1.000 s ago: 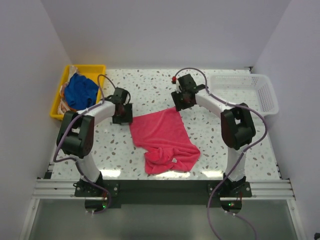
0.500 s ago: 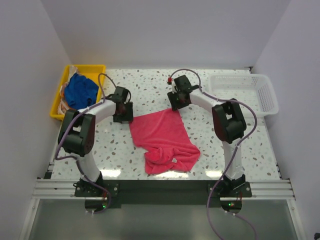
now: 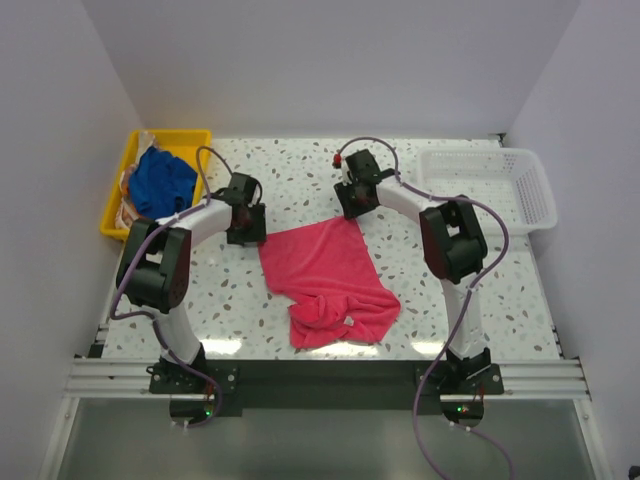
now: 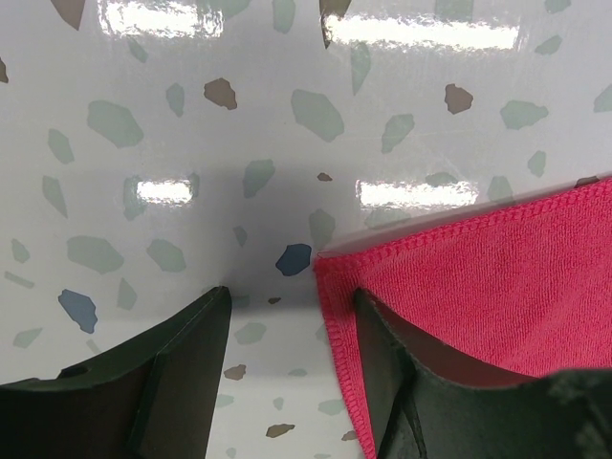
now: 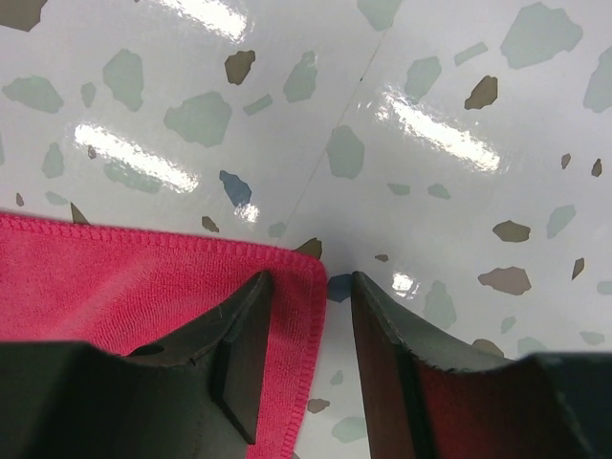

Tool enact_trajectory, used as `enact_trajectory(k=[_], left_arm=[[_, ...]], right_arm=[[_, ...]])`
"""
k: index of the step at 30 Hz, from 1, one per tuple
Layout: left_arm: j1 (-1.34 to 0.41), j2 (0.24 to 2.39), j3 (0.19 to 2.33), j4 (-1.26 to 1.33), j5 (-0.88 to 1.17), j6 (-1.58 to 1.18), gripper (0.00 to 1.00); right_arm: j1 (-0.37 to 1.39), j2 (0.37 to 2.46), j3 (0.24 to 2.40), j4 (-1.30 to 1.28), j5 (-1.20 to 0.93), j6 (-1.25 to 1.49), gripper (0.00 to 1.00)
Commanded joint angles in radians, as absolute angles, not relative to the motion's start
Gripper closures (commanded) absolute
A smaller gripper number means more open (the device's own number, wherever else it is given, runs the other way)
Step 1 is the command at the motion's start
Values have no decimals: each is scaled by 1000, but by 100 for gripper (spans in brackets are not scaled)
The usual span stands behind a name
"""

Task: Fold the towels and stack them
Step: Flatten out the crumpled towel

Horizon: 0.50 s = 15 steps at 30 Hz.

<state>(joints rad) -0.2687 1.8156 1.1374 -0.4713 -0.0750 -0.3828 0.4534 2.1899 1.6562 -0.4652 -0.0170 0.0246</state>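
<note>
**Pink towel on table; both end effectors open at its far corners**

Top view: we find the pink towel [image 3: 325,265] in the middle of the table [image 3: 290,170], its far half flat and its near end bunched. The left end effector [image 3: 248,235] sits at its far left corner and the right end effector [image 3: 352,208] at its far right corner. The blue towel [image 3: 160,178] lies in the yellow tray [image 3: 180,134].

Left wrist view: the jaws stand well apart astride the corner hem, gripping nothing.

Right wrist view: the gap is narrower, with the corner between the jaws but not pinched.

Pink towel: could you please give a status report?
Left gripper open astride far-left corner of pink towel. Right gripper open astride far-right corner. Near edge bunched. Nothing blocking.
</note>
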Motion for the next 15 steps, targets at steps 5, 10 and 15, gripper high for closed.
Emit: enact_trajectory(k=[5, 10, 15], left_arm=[[-267, 1815, 1135, -449, -57, -403, 40], [-273, 1812, 1141, -448, -44, -408, 40], [-281, 1812, 1144, -436, -35, -420, 40]], right_arm=[[457, 2240, 1678, -574, -2, 6, 65], [460, 2249, 1677, -586, -34, -26, 87], [460, 2249, 1677, -584, -41, -29, 100]])
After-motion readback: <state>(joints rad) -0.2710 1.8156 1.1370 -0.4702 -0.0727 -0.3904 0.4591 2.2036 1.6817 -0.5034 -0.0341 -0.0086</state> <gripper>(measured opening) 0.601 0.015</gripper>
